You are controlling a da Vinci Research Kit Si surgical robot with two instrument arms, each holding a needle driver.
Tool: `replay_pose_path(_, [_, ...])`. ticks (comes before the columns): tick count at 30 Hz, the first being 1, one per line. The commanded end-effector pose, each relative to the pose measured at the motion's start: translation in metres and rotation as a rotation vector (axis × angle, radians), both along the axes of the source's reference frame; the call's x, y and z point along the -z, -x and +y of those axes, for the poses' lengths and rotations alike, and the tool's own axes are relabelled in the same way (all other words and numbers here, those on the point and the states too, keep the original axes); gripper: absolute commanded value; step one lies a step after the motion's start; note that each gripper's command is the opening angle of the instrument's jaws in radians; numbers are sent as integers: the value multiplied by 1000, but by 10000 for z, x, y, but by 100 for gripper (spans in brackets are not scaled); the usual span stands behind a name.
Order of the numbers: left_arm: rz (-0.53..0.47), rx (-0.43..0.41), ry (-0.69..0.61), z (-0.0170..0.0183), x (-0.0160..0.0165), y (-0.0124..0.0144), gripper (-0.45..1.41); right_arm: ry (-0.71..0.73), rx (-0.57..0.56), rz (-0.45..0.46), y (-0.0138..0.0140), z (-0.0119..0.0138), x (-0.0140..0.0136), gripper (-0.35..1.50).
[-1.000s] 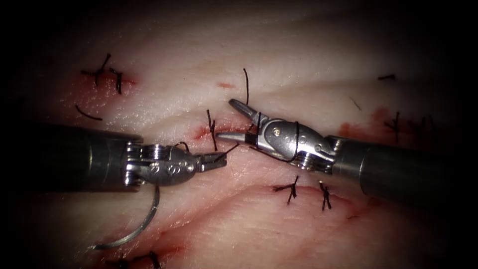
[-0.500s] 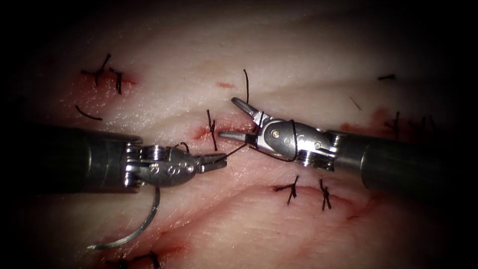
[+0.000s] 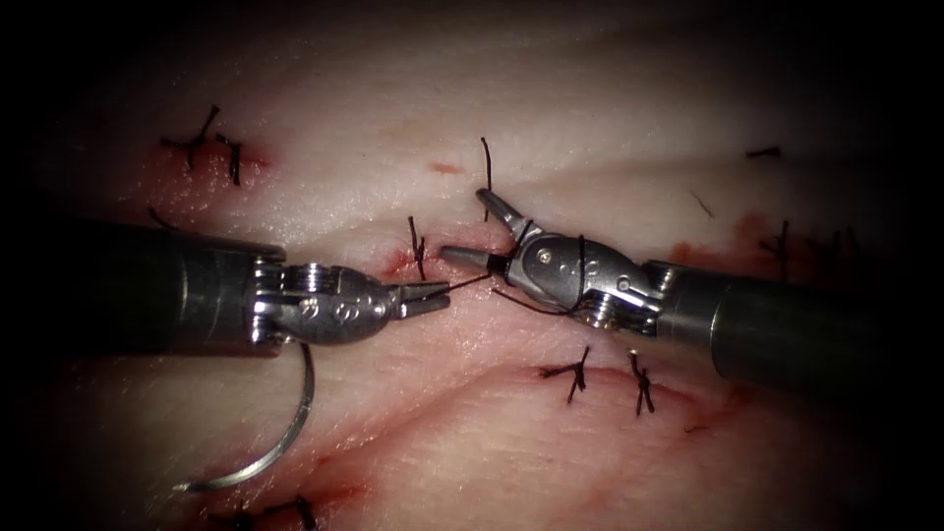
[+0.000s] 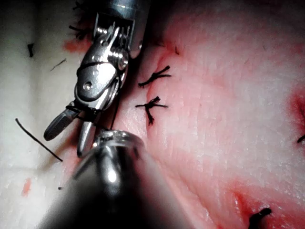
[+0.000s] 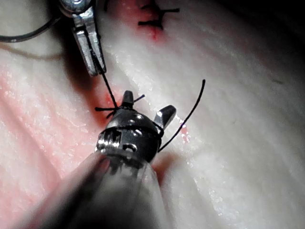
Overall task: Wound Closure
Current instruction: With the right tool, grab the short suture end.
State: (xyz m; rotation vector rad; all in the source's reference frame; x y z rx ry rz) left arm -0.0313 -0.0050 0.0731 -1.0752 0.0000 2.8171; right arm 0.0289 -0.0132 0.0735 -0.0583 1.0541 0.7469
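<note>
Pale tissue, streaked with red fluid, is lying under both tools. At the middle of the endoscope view the cut is running across the tissue, with one stitch standing over it.

One thread is stretching taut from the left pincer toward the right pincer, and a turn of it is lying wrapped around the right tool's body. The left pincer is gripping this thread at its tips, its jaws closed; the right wrist view is showing the strand clamped between them. The right pincer is standing wide open and holding nothing, one jaw pointing left along the cut, the other angled up toward a short loose tail of thread; in the left wrist view its two jaws are also spread apart.

One curved needle is lying free on the tissue below the left tool's shaft, held by neither pincer, its point toward the lower left; I cannot tell whether any of it is in the tissue.

Farther out, finished knots are sitting in pairs: two at upper left and two below the right tool. More dark thread ends are showing at the right edge and the bottom, too dim to count.
</note>
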Motion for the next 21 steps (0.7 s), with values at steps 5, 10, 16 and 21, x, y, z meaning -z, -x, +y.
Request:
replay_pose_path(5, [-17,27,11,22,-1,6,-45,-73,-103,18,-7,17,-10,105])
replay_pose_path(10, [-20,46,16,40,1,7,-45,-85,-169,25,-5,27,-11,106])
replay_pose_path(16, [-25,58,20,56,-5,10,-45,-84,-197,29,-7,37,-12,103])
replay_pose_path(21, [-24,59,20,66,-10,12,-45,-79,-219,33,-7,46,-10,106])
